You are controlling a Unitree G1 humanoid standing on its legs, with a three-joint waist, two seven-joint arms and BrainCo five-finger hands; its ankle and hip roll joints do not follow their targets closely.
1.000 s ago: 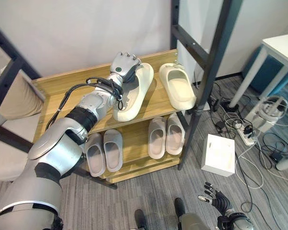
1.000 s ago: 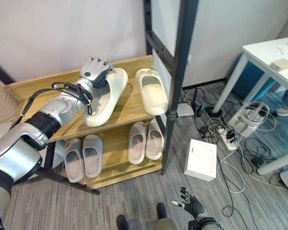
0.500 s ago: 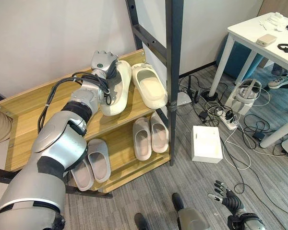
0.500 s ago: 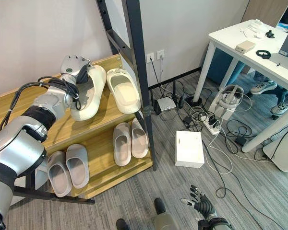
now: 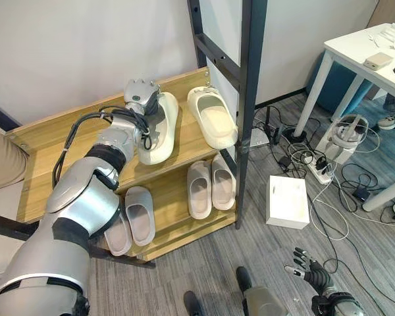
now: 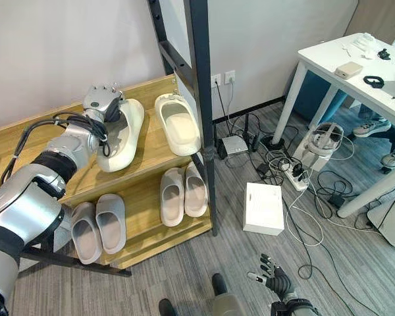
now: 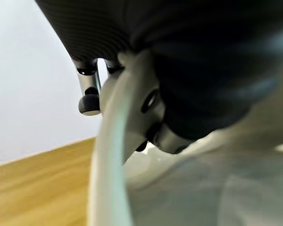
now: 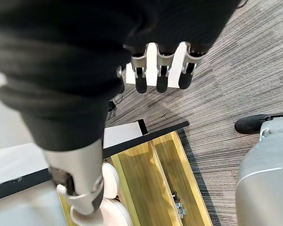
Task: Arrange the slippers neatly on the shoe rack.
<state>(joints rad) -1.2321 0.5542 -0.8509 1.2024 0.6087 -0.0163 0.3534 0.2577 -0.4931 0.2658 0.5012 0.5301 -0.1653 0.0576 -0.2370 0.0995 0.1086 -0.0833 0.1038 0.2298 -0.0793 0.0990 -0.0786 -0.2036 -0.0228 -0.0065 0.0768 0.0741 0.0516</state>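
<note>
The left robot hand (image 5: pixel 142 93) sits on the toe end of a cream slipper (image 5: pixel 157 129) on the top shelf of the wooden shoe rack (image 5: pixel 49 141). In the left wrist view its fingers (image 7: pixel 88 102) curl over the slipper's rim with the thumb inside the opening, so it is gripping that slipper. The slipper's long axis runs from the shelf's back edge toward its front edge, leaning a little so its toe points toward its mate (image 5: pixel 213 117), which lies just beside it near the shelf's right end. The two are not quite parallel; I would judge the held one needs its toe swung away from the mate to square the pair.

A black upright post (image 5: pixel 249 99) stands at the rack's right front corner, close to the mate, and would crowd any shove that way. On the lower shelf, two grey-beige pairs (image 5: pixel 210 188) (image 5: pixel 131 220) already lie side by side.

The right robot hand (image 5: pixel 309 273) hangs low over the floor, fingers spread, holding nothing and well apart from the rack.
</note>
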